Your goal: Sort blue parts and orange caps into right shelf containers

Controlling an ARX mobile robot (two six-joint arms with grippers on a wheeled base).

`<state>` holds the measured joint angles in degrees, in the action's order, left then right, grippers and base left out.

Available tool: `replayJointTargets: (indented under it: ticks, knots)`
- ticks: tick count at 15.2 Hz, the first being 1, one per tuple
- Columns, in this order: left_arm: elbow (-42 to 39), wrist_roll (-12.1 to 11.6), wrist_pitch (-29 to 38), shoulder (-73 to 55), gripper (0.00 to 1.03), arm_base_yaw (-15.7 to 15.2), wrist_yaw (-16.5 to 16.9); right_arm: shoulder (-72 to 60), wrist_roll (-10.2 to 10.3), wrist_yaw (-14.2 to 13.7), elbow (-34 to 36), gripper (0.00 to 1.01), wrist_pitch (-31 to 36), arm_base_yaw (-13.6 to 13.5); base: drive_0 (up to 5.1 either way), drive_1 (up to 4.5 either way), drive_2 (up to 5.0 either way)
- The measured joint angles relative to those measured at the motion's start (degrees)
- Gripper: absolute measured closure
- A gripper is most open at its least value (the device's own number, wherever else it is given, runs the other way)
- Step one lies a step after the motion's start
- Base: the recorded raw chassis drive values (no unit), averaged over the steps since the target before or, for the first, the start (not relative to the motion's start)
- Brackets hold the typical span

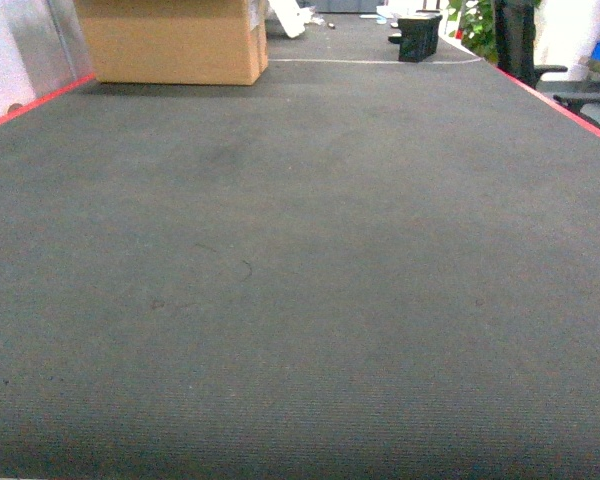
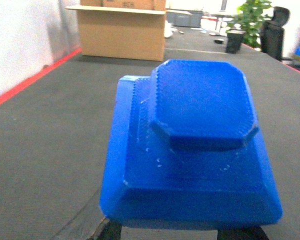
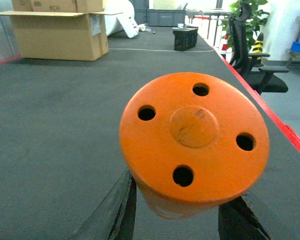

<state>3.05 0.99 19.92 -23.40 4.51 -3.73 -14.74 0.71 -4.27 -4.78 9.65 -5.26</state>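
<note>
A blue part (image 2: pixel 190 150), blocky with an octagonal knob on top, fills the left wrist view, and my left gripper (image 2: pixel 172 234) is shut on it, its dark fingers (image 2: pixel 110 231) just showing under the part's lower edge. In the right wrist view a round orange cap (image 3: pixel 195 145) with holes in its flat top is held between the black fingers (image 3: pixel 117 210) of my right gripper (image 3: pixel 180 222), which is shut on it. Both are carried above grey carpet. Neither gripper shows in the head view. The shelf and its right containers are only partly in view, at the right edge.
Grey carpet (image 1: pixel 300 280) stretches ahead, edged by red lines (image 1: pixel 30 105) on both sides. An open cardboard box (image 1: pixel 175 40) stands far left. A black crate (image 1: pixel 420 38) sits far right, with an office chair (image 3: pixel 252 55) and a plant (image 3: pixel 247 15) beyond the right edge.
</note>
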Motion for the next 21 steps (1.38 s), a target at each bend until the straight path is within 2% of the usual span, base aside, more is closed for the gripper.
replayJointTargets:
  ticks: [1, 2, 3, 5, 6, 7, 12, 13, 14, 21]
  knots:
    - [-0.5, -0.2, -1.0, 1.5, 0.61, -3.9, 3.3, 1.0, -0.2, 3.6, 0.8, 0.61, -0.3, 4.5, 0.0, 0.00, 0.0]
    - [-0.8, -0.1, -2.1, 2.7, 0.61, -4.9, 2.6, 1.8, -0.2, 3.1, 1.3, 0.61, -0.8, 5.8, 0.0, 0.00, 0.0]
    - [-1.7, -0.2, -1.0, 3.9, 0.61, -4.7, 3.9, 2.8, -0.3, 4.6, 1.7, 0.61, -1.1, 5.4, 0.0, 0.00, 0.0]
    - [-2.4, -0.2, -2.9, 6.2, 0.61, -4.4, 3.7, 4.7, -0.3, 4.3, 2.1, 0.61, -3.0, 5.3, 0.0, 0.00, 0.0]
    - [-2.4, -0.2, -4.5, 7.9, 0.61, -4.4, 3.7, 10.3, -0.3, 4.4, 2.6, 0.61, -9.7, 5.3, 0.0, 0.00, 0.0]
    - [-2.4, -0.2, -5.4, 9.0, 0.61, -4.5, 3.6, 13.9, -0.3, 4.3, 3.9, 0.61, -9.7, 5.3, 0.0, 0.00, 0.0]
    - [-2.4, -0.2, -11.3, 14.2, 0.61, -4.5, 3.7, 14.4, -0.3, 4.3, 4.0, 0.61, -10.0, 5.3, 0.0, 0.00, 0.0]
    - [-2.4, -0.3, -19.3, 19.5, 0.61, -4.5, 3.9, 14.4, -0.3, 4.3, 4.0, 0.61, -10.0, 5.3, 0.0, 0.00, 0.0]
    - [-2.4, -0.3, -19.8, 22.9, 0.61, -4.5, 3.7, 14.4, -0.3, 4.3, 4.0, 0.61, -10.0, 5.3, 0.0, 0.00, 0.0]
    - [-2.4, -0.4, -20.3, 22.9, 0.61, -4.5, 3.7, 14.4, -0.3, 4.3, 4.0, 0.62, -10.0, 5.3, 0.0, 0.00, 0.0]
